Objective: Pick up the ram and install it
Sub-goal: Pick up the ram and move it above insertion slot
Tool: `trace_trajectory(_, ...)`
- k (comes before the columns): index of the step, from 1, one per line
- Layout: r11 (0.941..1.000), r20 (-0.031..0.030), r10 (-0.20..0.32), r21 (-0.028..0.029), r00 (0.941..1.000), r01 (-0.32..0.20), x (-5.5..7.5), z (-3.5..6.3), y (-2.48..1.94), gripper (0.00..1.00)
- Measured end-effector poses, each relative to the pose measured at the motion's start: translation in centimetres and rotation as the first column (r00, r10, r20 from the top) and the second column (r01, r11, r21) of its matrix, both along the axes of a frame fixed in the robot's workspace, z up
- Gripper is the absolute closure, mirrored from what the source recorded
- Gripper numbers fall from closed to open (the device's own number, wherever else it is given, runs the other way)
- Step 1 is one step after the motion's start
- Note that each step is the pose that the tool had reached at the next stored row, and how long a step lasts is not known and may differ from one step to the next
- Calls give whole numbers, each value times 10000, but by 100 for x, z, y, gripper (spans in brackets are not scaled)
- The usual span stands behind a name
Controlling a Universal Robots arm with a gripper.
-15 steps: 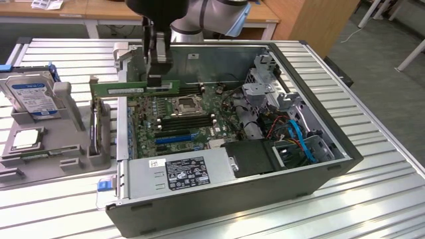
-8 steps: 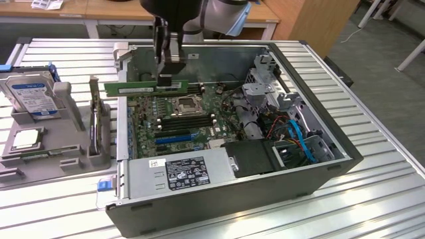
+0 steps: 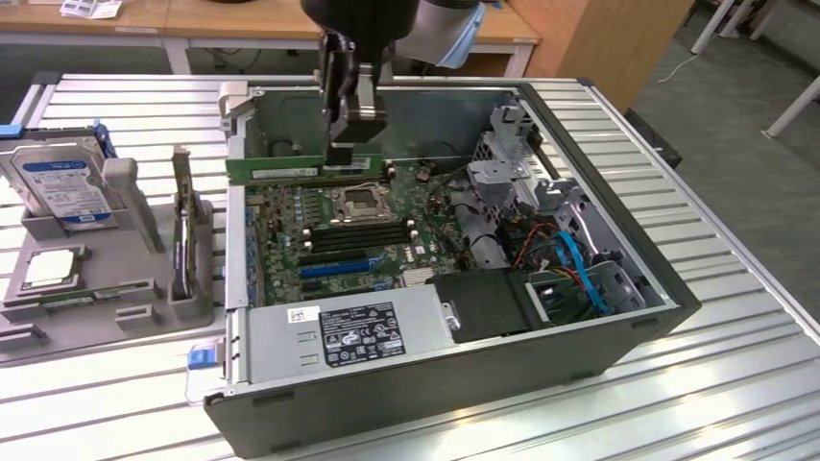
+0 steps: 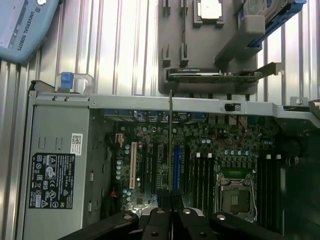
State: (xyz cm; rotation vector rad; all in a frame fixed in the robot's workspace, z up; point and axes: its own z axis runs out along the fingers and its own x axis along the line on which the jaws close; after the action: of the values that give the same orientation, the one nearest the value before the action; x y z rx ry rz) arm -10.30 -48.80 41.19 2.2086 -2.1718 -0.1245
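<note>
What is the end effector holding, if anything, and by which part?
The end effector holds the ram by its upper edge, near its end toward the exterior view's right.

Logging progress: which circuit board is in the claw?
The ram, the long green stick above the open case; the other card stands in the grey rack.

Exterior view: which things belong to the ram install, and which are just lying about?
Job in hand: ram, gripped by the gripper; black memory slots on the motherboard; open computer case.

Lying about: hard drive, CPU chip and upright expansion card in the grey tray; power supply.
</note>
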Motion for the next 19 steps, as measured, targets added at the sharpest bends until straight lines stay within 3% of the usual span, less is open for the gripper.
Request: trace_trajectory(19,10000,-92,-2,0,10000,2,419,0,-5,88)
